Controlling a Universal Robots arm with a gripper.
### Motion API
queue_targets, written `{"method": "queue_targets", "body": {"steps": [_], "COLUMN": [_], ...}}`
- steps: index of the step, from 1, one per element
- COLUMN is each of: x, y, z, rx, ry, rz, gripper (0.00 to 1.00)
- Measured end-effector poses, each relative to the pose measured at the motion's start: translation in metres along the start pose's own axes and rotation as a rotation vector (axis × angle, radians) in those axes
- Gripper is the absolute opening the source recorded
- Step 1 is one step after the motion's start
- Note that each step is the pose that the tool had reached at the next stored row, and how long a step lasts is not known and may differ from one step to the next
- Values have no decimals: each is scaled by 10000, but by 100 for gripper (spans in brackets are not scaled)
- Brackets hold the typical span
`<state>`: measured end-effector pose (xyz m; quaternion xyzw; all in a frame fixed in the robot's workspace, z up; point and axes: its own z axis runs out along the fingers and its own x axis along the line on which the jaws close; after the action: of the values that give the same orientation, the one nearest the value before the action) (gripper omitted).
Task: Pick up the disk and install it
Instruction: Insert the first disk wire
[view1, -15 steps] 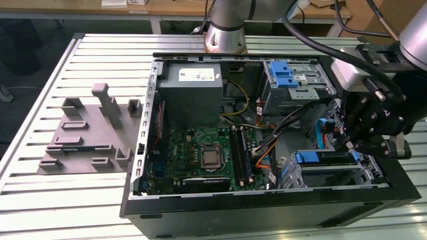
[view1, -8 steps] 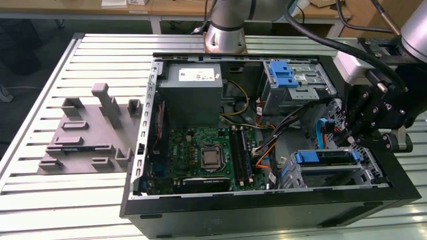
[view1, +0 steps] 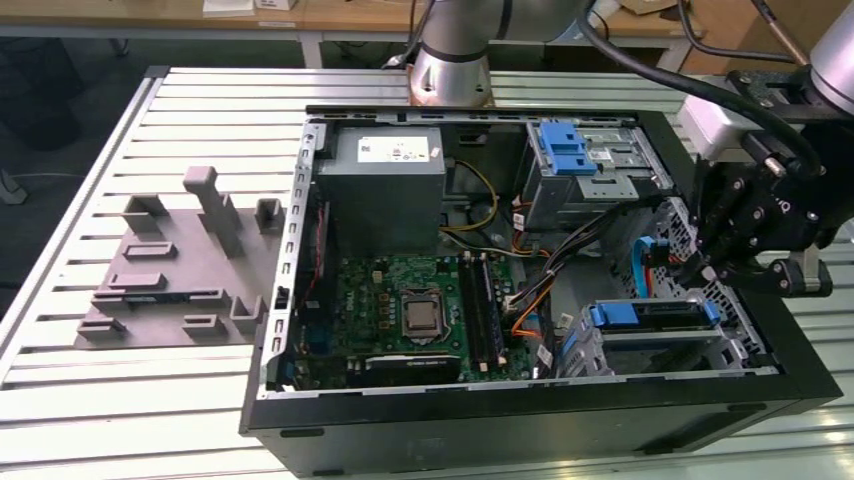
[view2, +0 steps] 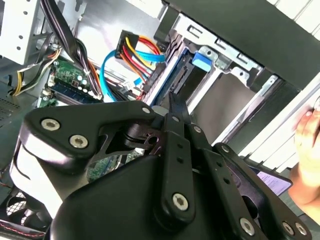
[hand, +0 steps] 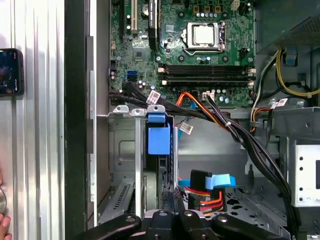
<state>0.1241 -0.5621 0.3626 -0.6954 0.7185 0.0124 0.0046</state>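
The gripper (view1: 747, 262) hangs tight against the case's side wall (view1: 787, 340), jaws seemingly closed and empty; the disk (view1: 650, 316) sits edge-on in its bay, one end towards that wall.

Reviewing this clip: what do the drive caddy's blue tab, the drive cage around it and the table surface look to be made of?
The blue tab on the disk's caddy looks like moulded plastic: uniform matte colour, rounded edges. The drive cage appears to be bare sheet metal, dull silver-grey with folded edges and punched holes. The table seems to be ribbed aluminium, a pale satin surface with parallel slots. The gripper hangs above the cage.
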Motion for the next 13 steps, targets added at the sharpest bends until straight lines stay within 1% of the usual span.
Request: {"method": "queue_targets", "body": {"steps": [3, 13], "x": [-18, -121], "y": [-9, -7], "z": [0, 3], "rx": [0, 0], "ry": [0, -1], "rz": [2, 0], "gripper": [11, 11]}}
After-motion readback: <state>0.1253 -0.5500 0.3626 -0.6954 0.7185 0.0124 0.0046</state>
